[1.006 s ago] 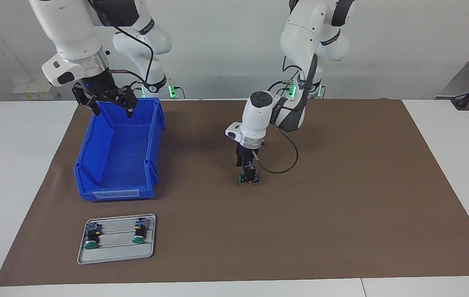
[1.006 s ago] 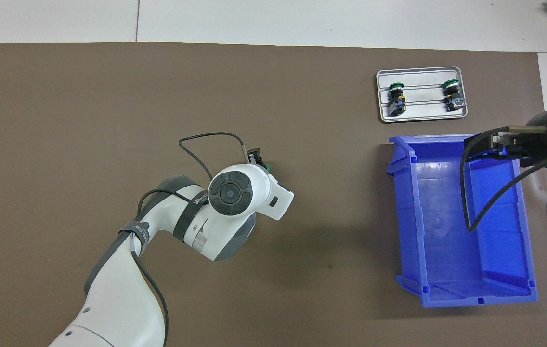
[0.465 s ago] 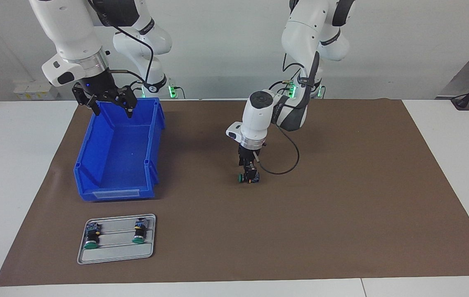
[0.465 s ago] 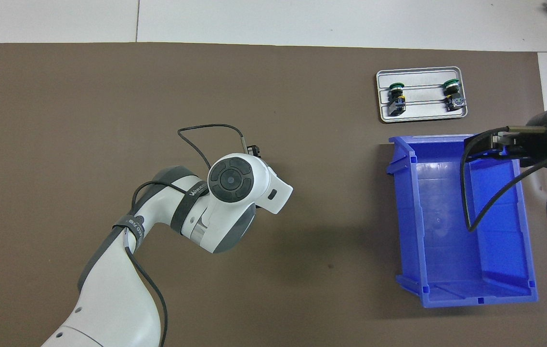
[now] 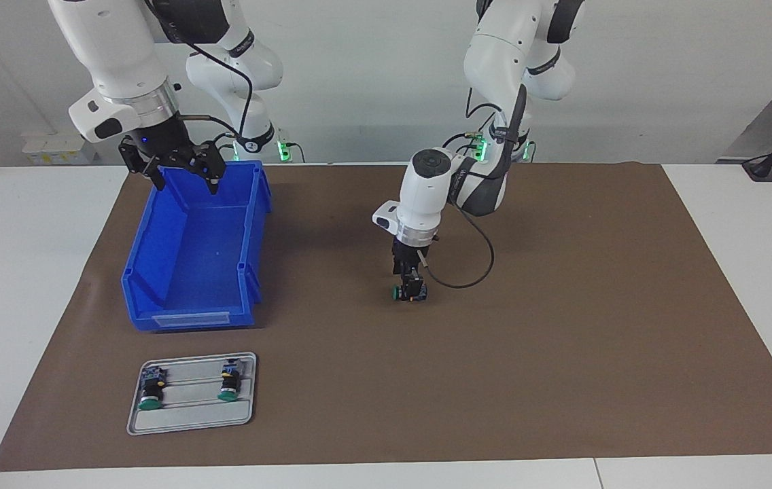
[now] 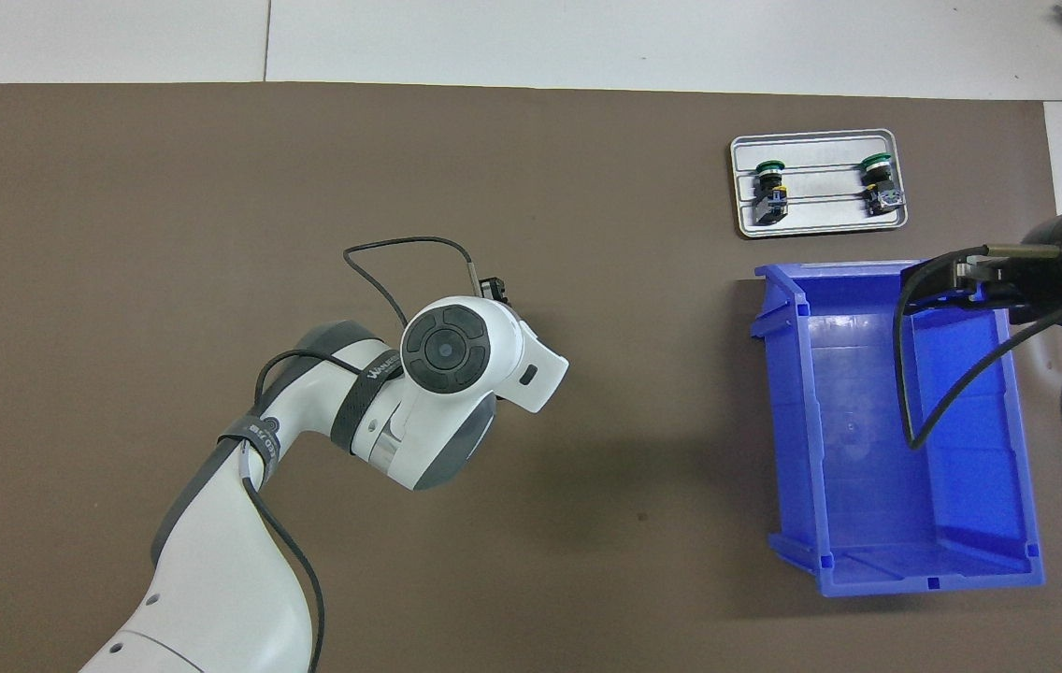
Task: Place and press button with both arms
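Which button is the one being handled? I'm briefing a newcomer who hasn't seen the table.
Start at the brown mat, then find the left gripper lowered near its middle. The button lies sideways in that gripper, alone on the mat, unlike the two lookalikes on the grey tray.

Counts on the table
3 buttons (image 5: 408, 292), 2 arms (image 5: 427, 190), 1 blue bin (image 5: 155, 224), 1 grey tray (image 5: 189, 422), 1 brown mat (image 5: 563, 339).

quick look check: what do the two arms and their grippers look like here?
Both arms are glossy white jointed shells with dark grey-black joint bands and silver wrist rings. The left arm's round black end cap has a thin black cable looping beside it. Green lights glow at both bases. The left gripper and the right gripper are black, two-fingered.
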You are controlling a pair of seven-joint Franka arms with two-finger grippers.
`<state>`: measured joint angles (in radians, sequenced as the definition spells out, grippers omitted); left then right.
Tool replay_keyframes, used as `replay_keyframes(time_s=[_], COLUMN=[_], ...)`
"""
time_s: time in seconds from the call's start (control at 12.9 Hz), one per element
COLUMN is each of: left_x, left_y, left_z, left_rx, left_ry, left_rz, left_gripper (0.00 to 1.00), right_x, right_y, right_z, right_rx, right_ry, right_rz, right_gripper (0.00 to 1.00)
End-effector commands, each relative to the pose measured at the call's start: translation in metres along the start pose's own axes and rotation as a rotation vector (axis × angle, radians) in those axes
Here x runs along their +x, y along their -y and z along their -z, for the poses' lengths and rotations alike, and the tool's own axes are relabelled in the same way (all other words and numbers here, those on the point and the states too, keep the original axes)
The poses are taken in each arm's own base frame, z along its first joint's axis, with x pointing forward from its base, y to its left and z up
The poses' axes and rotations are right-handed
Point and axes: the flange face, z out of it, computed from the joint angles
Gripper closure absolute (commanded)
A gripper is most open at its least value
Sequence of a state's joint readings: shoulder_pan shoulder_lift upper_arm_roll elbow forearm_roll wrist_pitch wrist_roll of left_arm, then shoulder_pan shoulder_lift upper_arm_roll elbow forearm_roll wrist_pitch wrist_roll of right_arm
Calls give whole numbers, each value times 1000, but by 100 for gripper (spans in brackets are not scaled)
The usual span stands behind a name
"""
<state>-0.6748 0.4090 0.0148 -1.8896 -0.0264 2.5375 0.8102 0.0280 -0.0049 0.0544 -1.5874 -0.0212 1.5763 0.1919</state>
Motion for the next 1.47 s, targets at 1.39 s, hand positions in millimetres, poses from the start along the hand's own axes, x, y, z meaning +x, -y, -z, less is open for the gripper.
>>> replay_keyframes(time_s=[1.39], left_x=[-15], left_y=[-7], left_z=[-24], left_rx=[31], left_ry=[-35], left_rz=[79], left_gripper=[56], right_x=[-4], right_y=[-1], right_z=[2], right_rx=[22], right_ry=[1], right_rz=[-1], right_gripper=[0])
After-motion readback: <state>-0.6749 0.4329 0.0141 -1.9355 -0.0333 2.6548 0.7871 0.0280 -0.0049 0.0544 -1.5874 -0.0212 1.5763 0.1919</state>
